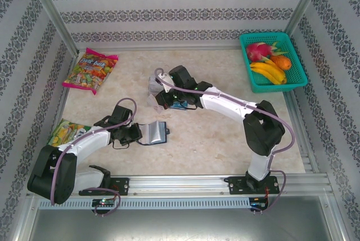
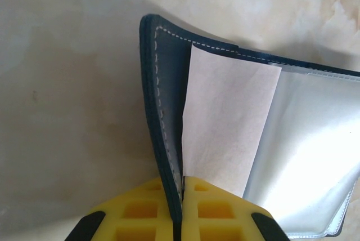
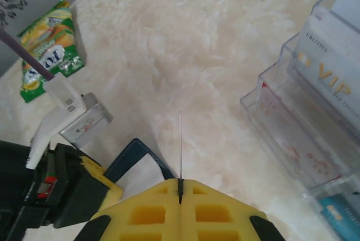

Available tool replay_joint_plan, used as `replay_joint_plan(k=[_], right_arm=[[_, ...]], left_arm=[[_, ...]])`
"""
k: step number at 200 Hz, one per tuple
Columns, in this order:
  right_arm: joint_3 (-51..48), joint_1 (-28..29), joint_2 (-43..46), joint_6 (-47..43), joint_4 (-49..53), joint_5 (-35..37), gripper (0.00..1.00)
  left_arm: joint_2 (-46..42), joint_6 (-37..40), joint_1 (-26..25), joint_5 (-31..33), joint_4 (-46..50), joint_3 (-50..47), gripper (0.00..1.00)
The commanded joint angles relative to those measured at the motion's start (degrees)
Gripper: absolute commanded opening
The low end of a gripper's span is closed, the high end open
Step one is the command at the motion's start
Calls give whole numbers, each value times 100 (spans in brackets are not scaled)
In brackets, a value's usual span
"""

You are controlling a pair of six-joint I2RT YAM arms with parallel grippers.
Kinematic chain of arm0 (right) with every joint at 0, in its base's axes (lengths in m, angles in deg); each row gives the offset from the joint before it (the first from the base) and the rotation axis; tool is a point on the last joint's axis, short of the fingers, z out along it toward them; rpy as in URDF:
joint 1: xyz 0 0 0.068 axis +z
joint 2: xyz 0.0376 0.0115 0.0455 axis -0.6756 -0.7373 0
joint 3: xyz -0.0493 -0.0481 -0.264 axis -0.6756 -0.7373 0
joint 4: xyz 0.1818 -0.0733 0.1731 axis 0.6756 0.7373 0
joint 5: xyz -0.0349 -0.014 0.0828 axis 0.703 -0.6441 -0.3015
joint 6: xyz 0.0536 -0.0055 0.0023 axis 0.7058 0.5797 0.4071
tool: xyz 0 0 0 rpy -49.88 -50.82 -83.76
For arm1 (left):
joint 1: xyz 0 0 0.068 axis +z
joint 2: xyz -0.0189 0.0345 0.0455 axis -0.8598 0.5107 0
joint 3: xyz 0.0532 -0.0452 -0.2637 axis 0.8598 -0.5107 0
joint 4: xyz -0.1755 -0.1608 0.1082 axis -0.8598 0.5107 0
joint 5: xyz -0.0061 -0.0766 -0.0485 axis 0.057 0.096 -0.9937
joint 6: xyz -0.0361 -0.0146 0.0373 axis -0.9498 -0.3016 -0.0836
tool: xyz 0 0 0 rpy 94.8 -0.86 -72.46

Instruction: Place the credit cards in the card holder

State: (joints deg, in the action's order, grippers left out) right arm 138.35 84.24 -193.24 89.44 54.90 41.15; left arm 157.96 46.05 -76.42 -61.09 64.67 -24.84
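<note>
Pinching the navy cover of the card holder (image 2: 163, 111), my left jaws were shut on that flap and held it raised, the grey inside open to their right. My right jaws were pressed together on one credit card (image 3: 180, 139), edge-on and pointing straight ahead, with the holder just below-left of them, so the right arm looked nearer for the carry. Left wrist view showed the open pocket and its pale insert (image 2: 225, 123); the top view showed the right jaws beside the clear tray (image 1: 153, 90), apart from the holder.
</note>
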Motion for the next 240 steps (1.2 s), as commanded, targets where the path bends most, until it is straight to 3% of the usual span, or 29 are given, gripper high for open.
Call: replay_joint_plan(k=[1,15,33,63,78,115,132,160,190,218,240], right_arm=[[-247,-31,302,467,-386,-229,0],[-334,-35,356,520,-427,-218,0],[-418,-50,395,581,-504,-222,0],[-506,-100,466,657,-593,-234,0],[-559,-147,534,715,-664,-269,0],[-704,-302,766,884,-770,-366,0],[-801,-378,949,988,-826,-406,0],[-994,-529,1292,1297,-1006,-544,0],[-1178,-712,1498,1759,-1382,-862,0],[-1237,-818,1539,2053,-1679,-1109,0],[-1288,-894,1519,2208,-1887,-1234,0]], left_arm=[[-30,-2,40,-64,51,80,4],[-62,-9,36,-31,115,96,14],[-133,-28,39,21,249,152,39],[-349,-16,42,209,692,396,62],[-505,-9,37,318,972,566,66],[-1003,-24,64,459,1639,1163,68],[-1210,-105,142,129,1571,1426,66],[-1087,-509,295,-1166,352,1588,63],[-486,-1267,398,-2303,-1668,1437,57],[-183,-1766,405,-2684,-3072,1408,51],[-214,-1856,412,-2648,-3498,1416,49]])
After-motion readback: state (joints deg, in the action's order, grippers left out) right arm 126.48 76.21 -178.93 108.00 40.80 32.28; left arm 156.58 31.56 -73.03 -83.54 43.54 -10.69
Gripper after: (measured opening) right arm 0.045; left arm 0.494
